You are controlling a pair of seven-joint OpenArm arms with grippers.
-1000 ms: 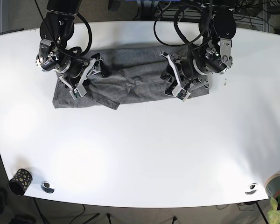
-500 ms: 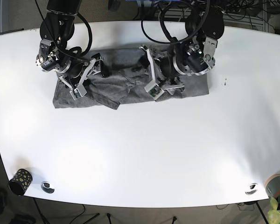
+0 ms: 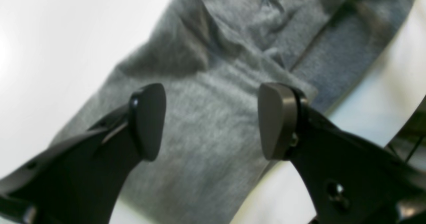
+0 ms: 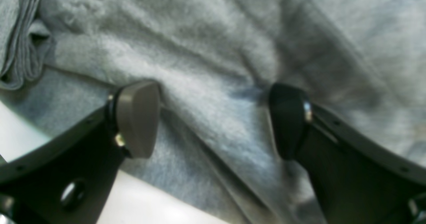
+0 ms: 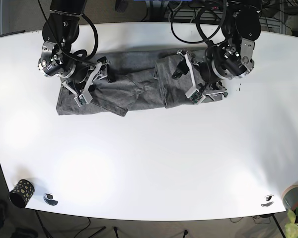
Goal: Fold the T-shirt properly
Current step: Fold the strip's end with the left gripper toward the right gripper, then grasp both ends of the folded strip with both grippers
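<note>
Both wrist views soft-focus; crumpled grey cotton T-shirt [image 3: 213,124] runs off frame at 12 and 6 o'clock. Base view: both arms cover parts of the shirt. Small leopard-patterned black cup [image 5: 21,192] at 7 o'clock and potted green plant [image 5: 297,217] cropped at 5 o'clock corner, too small to detail.

- Left gripper [image 3: 213,120]: black arms, rounded grey-brown pads [image 3: 274,119], small screw.
- Right gripper [image 4: 213,119]: the same, seemingly.
- Black cables [image 5: 92,29] loop overhead.
</note>
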